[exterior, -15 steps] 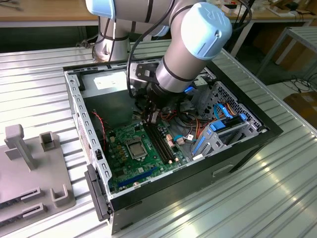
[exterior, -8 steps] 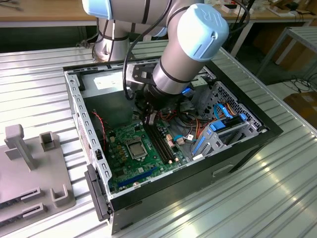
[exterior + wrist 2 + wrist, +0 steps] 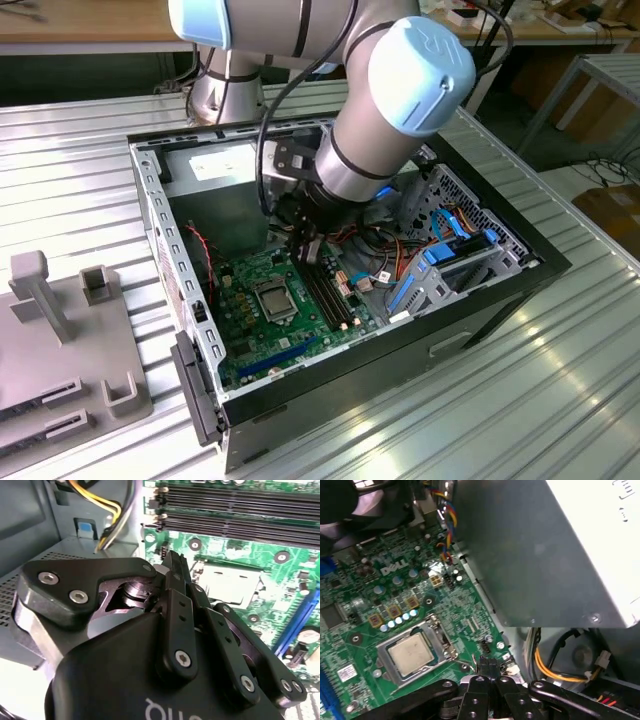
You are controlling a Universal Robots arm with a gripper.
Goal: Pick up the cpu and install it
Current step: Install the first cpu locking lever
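- the gripper hangs inside the open computer case, just above the green motherboard, near the grey power supply.
- its fingers are pressed together with nothing between them.
- the cpu lies flat in the socket, silver top up, just beside the fingertips and apart from them.
- in the exterior view the cpu sits mid-board, beside the memory slots.

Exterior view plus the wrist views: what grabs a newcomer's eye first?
The big grey arm reaching down into the open computer case, its tool shut and empty just above the green board. Next, the cpu, a silver square already lying in its socket beside the tool in both wrist views, with the grey power-supply box looming next to it.
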